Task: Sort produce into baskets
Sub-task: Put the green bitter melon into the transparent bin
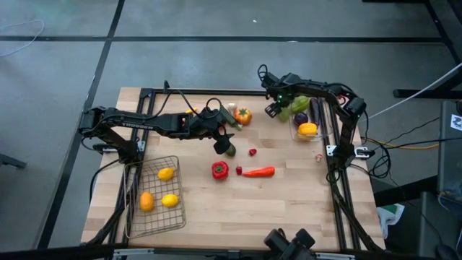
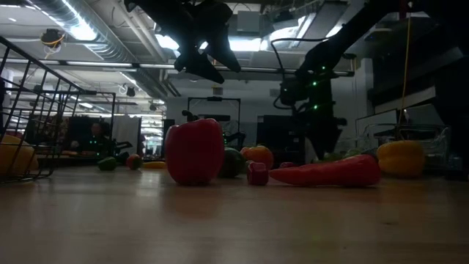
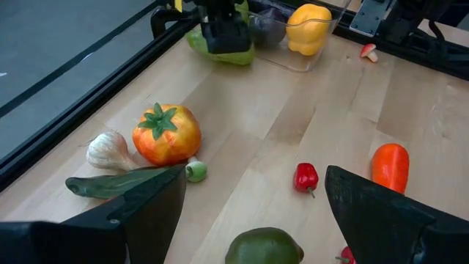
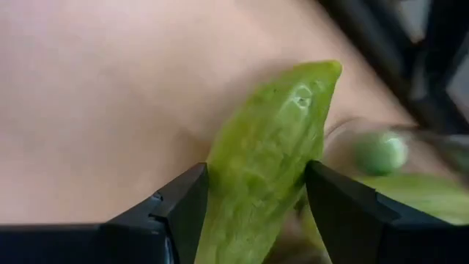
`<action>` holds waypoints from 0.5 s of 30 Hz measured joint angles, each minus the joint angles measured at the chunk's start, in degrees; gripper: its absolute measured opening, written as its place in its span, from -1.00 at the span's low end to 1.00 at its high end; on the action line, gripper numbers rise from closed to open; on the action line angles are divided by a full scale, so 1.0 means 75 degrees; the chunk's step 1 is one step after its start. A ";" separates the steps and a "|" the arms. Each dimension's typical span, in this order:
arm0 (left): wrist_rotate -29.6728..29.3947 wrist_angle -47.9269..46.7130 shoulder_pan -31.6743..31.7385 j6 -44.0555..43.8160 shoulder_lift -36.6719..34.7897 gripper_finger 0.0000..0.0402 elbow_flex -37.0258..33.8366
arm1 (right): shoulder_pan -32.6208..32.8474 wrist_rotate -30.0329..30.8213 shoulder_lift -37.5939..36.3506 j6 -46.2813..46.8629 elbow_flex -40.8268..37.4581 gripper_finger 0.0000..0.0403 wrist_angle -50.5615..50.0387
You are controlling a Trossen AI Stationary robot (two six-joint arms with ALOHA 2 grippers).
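Jaws on the right arm (image 1: 339, 97): pinching a long green vegetable (image 4: 267, 161) across its middle, tip poking out past the fingers. Hanging at the right side of the desk (image 1: 289, 209), right at the inner rim of the clear bin (image 3: 289, 59), with a yellow pepper (image 1: 307, 130) and something purple (image 1: 301, 118) already in there.

Looks like the drop step, so the key bit is bin just to the outer side of those jaws, its long side running along the desk's right edge, vegetable seemingly lying crossways to that. Probably needs a small shift outward, maybe a twist too, before letting go, or it could hang up on the rim.

Jaws on the left arm (image 1: 166, 123): spread wide, nothing in them, hovering mid-desk over a round green piece (image 3: 264, 248). Clearly the nearer arm for that one.

Wire basket (image 1: 155, 217) sitting at the left with three yellow-orange pieces inside.
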 joint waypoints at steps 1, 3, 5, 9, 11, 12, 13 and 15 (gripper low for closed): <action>0.0000 0.0000 0.0000 0.0000 0.0001 0.61 0.0000 | 0.0003 -0.0190 -0.0003 0.0002 0.0003 0.12 -0.0055; 0.0000 0.0000 0.0000 0.0000 0.0000 0.61 0.0000 | 0.0050 -0.0487 -0.0007 0.0000 0.0008 0.12 -0.0161; 0.0000 -0.0001 0.0000 0.0000 0.0002 0.61 0.0000 | 0.0098 -0.0638 -0.0007 0.0000 0.0009 0.12 -0.0275; 0.0000 0.0000 0.0000 0.0000 0.0003 0.61 0.0000 | 0.0248 -0.0801 -0.0007 -0.0003 0.0007 0.12 -0.0495; 0.0000 -0.0003 0.0000 0.0000 0.0003 0.61 0.0000 | 0.0343 -0.0884 -0.0007 -0.0003 0.0005 0.12 -0.0576; 0.0000 -0.0002 0.0000 0.0000 0.0001 0.61 0.0000 | 0.0401 -0.0915 -0.0007 -0.0005 0.0001 0.12 -0.0582; 0.0000 0.0000 0.0000 0.0000 0.0002 0.61 0.0000 | 0.0454 -0.0922 -0.0007 -0.0005 0.0001 0.12 -0.0575; 0.0000 0.0000 0.0000 0.0000 0.0002 0.61 0.0000 | 0.0544 -0.0922 -0.0007 -0.0006 0.0000 0.12 -0.0555</action>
